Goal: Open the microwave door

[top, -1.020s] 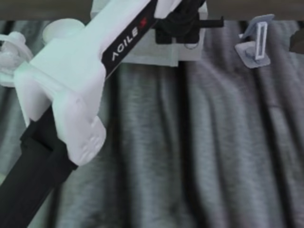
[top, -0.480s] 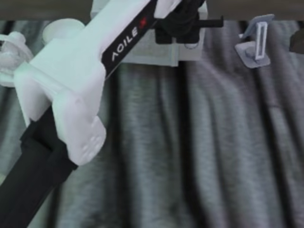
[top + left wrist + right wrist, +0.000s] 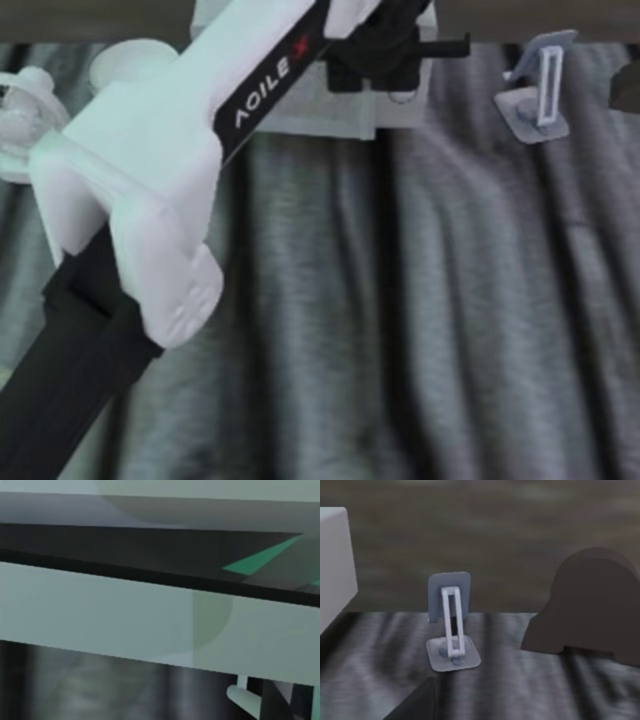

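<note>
The microwave (image 3: 320, 115), a pale boxy unit, stands at the table's far edge in the middle. My left arm reaches diagonally across the table to it. The black left gripper (image 3: 385, 55) sits over the microwave's right part, by the front. The microwave door's face cannot be seen from above. The left wrist view is very close to the microwave (image 3: 100, 610): a pale flat panel under a dark band, with a pale rod handle (image 3: 245, 700) standing off it on a short post. My right arm is out of the top view; its wrist view catches the microwave's corner (image 3: 335, 565).
A small blue-grey phone stand (image 3: 540, 90) stands to the right of the microwave. A dark rounded object (image 3: 590, 605) sits farther right. A clear rounded object (image 3: 20, 120) and a white round piece (image 3: 130, 60) are at the far left. Wrinkled grey cloth (image 3: 450, 300) covers the table.
Nothing has visibly moved.
</note>
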### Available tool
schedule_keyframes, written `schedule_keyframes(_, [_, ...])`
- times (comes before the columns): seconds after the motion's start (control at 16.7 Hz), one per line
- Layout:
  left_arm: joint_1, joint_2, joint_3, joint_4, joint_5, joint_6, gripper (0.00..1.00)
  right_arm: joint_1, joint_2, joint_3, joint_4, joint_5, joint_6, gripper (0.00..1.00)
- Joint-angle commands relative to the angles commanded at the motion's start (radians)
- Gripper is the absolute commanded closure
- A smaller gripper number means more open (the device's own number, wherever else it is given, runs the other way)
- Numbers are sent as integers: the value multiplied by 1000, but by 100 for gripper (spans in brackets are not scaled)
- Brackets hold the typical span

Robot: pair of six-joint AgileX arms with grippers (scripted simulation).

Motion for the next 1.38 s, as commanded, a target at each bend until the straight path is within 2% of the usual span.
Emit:
schedule_keyframes(0.66, [-8,-20,-40,28,5,7,100,0,0,0,0,0,0,0])
schedule_keyframes(1.14, [3,-237,-472,238,36,90,100,0,0,0,0,0,0,0])
schedule_keyframes(1.38, [5,-286,-545,286,46,107,100,0,0,0,0,0,0,0])
